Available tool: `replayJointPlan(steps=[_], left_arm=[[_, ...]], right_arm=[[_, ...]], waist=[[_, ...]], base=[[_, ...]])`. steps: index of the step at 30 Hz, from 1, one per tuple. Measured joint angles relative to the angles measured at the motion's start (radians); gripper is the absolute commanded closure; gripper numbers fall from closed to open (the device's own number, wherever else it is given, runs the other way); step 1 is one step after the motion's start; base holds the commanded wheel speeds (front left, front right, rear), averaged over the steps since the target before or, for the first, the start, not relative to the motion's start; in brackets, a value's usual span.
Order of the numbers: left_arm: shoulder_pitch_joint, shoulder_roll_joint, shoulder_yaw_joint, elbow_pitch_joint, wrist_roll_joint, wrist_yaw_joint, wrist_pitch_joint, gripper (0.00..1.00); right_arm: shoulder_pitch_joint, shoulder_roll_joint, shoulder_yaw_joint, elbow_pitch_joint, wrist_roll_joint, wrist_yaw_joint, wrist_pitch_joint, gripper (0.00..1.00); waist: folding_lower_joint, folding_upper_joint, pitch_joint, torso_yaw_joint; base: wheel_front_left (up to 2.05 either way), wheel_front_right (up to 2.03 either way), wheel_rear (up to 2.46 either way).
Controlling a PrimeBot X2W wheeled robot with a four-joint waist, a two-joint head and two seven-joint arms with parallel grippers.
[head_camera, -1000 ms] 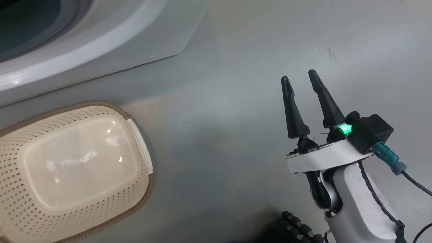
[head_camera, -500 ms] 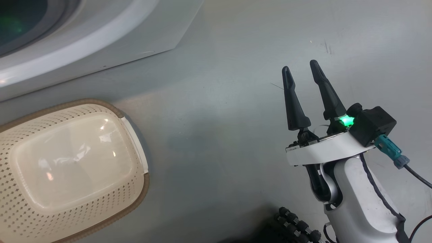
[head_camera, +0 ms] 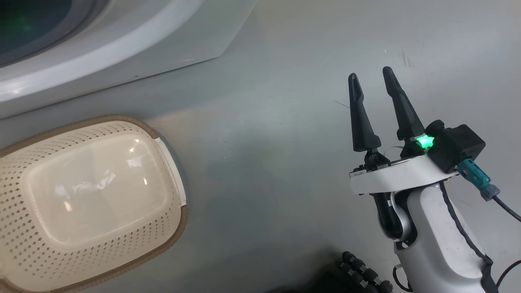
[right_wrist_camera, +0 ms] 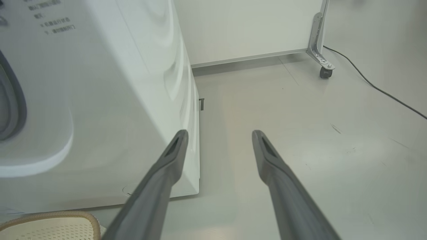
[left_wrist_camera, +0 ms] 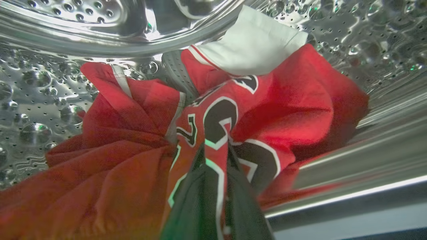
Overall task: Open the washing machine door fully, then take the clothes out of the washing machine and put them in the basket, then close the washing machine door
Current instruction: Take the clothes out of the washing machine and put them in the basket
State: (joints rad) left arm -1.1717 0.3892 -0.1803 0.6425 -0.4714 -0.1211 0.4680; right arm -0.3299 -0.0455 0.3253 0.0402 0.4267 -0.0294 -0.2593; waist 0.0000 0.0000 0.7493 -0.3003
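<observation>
While the washing machine stands beside the basket on the floor, the clothes lie heaped in the machine's steel drum. Left end effector pinches a fold of them; right end effector gapes, holding nothing.

The right end effector hangs at the lower right of the head view. Its two long dark fingers stand well apart and point up that view, leaning a little to the left. Below them a white wrist band carries a lit green light, and the pale forearm rises from the bottom edge. The left end effector has its fingers drawn close together, pinching a fold of the clothes.
</observation>
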Motion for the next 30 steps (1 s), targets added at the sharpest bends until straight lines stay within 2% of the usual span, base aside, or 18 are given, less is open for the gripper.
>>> replayJointPlan(steps=[14, 30], left_arm=[[0.11, -0.059, -0.026, -0.068, -0.001, -0.003, -0.24, 1.0], [0.314, -0.136, -0.039, -0.137, 0.001, -0.003, -0.534, 1.0]], right_arm=[[-0.002, 0.0, -0.028, 0.016, -0.053, 0.002, 0.0, 0.0], [0.014, -0.001, -0.059, 0.063, -0.114, 0.028, 0.0, 0.0]], waist=[[0.0, 0.0, -0.032, 0.068], [0.0, 0.0, -0.12, 0.142]], base=[[0.0, 0.0, 0.0], [0.0, 0.0, 0.0]])
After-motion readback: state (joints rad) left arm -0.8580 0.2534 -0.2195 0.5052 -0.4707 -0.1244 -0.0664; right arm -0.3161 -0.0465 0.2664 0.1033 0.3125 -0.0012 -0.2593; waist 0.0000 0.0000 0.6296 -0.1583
